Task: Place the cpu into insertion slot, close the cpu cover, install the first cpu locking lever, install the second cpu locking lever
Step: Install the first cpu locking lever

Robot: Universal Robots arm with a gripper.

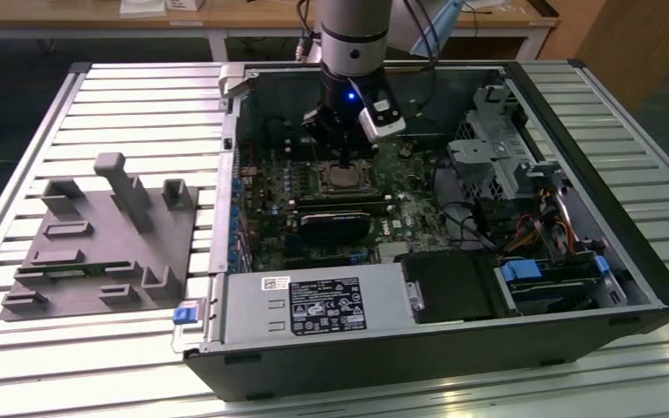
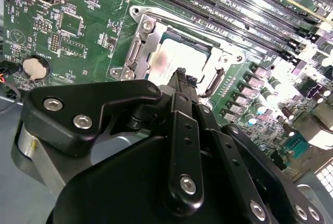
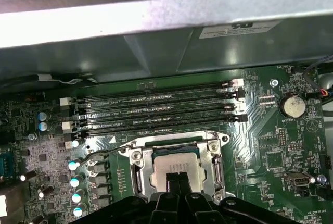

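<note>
Cpu [image 3: 174, 161]: flat square with a dull silver-grey top, lying in the slot [image 3: 137, 174], silver rim around it. My gripper [image 3: 178, 178]: poised over the cpu's middle, fingers [image 2: 182, 78] drawn together. Board [image 3: 270, 146]: green, carries the slot, with long memory slots [image 3: 156, 112] beside it. Case [image 1: 369, 366]: black, open, holds the board.

Silver cpu [image 3: 166, 160] flat in insertion slot [image 3: 171, 144]
</note>
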